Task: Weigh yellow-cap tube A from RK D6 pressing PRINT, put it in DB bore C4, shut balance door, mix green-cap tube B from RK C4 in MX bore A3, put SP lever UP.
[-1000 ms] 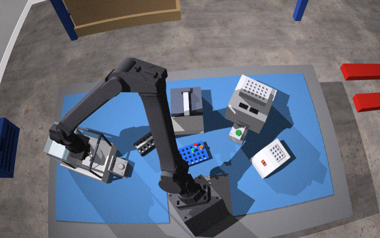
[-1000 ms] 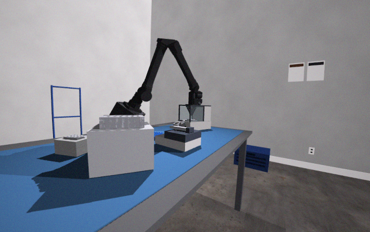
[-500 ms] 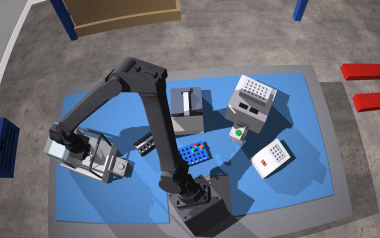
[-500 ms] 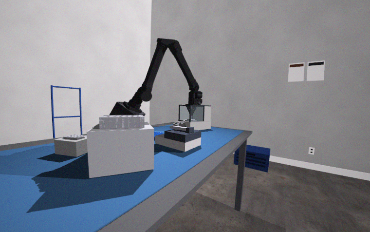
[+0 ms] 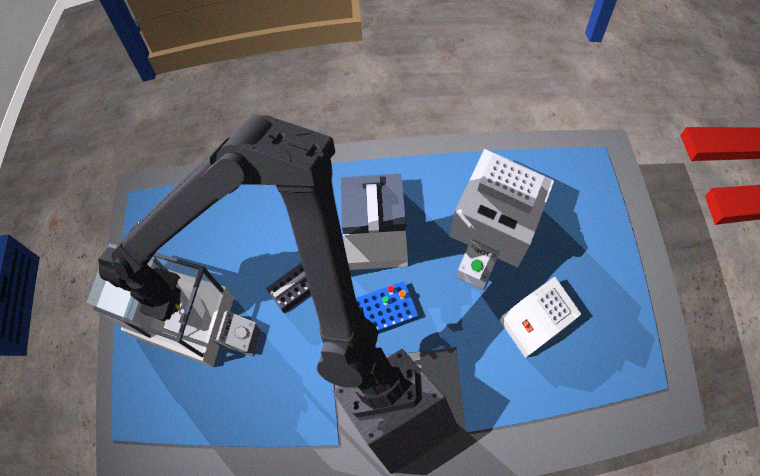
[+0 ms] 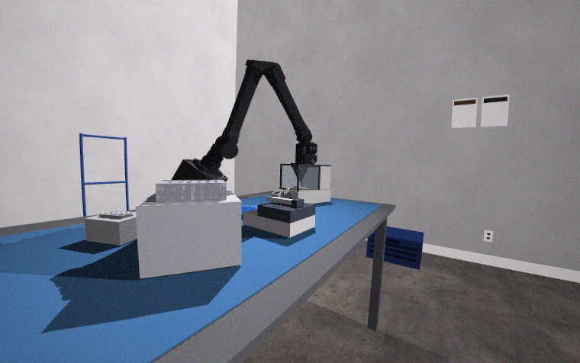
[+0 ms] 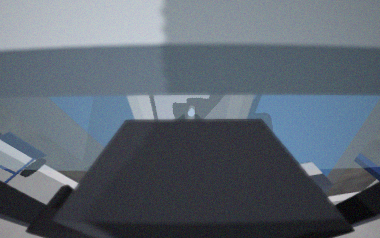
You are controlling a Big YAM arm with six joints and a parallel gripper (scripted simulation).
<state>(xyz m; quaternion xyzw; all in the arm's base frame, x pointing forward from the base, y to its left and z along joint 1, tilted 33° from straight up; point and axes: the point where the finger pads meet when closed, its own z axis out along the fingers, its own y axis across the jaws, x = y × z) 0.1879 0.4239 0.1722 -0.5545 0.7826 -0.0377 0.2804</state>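
Inside the glass box of the balance [image 5: 210,358] [image 6: 318,196], at far left, my gripper [image 5: 176,308] [image 6: 298,186] [image 7: 191,118] points down, its fingers pinching yellow-capped tube A [image 5: 178,307] [image 7: 191,112] above the pan area.
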